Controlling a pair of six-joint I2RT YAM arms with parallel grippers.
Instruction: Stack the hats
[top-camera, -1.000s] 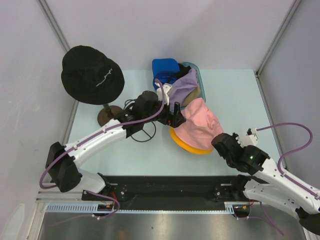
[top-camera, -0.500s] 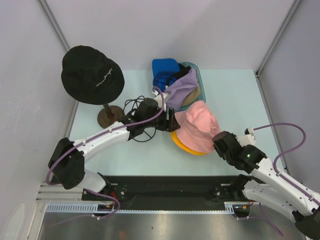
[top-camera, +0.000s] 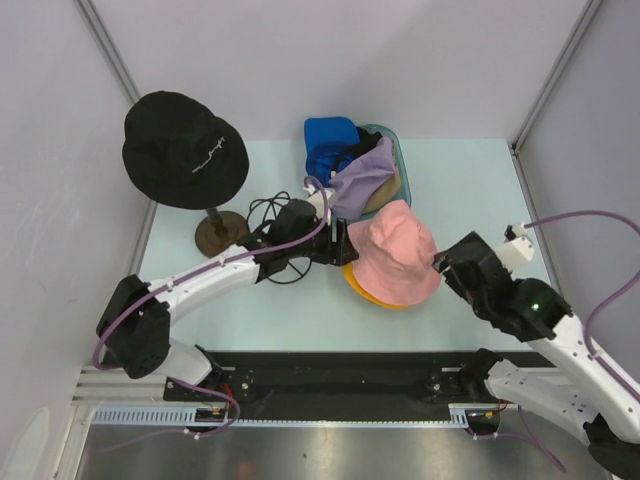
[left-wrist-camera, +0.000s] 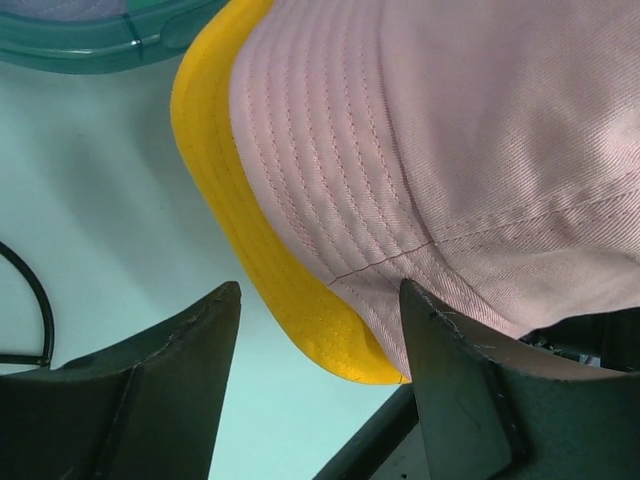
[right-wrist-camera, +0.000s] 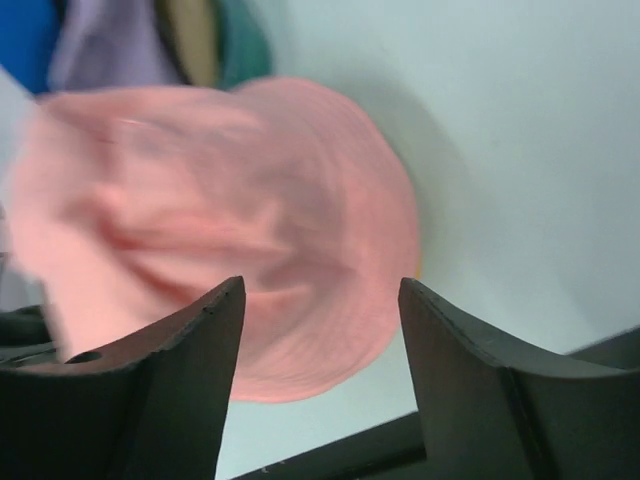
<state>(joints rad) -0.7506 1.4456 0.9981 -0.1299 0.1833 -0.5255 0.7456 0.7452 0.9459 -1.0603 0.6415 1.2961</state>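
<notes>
Pink hat sits on the orange hat mid-tabletop, just in front of the bin holding the lavender hat and blue cap; black hat is on the stand, far left. We see the left gripper spread wide and empty at the stack's left edge, the orange brim showing between its fingers but not clamped. Right gripper is also wide open, holding nothing, just beside the pink hat's right side.
</notes>
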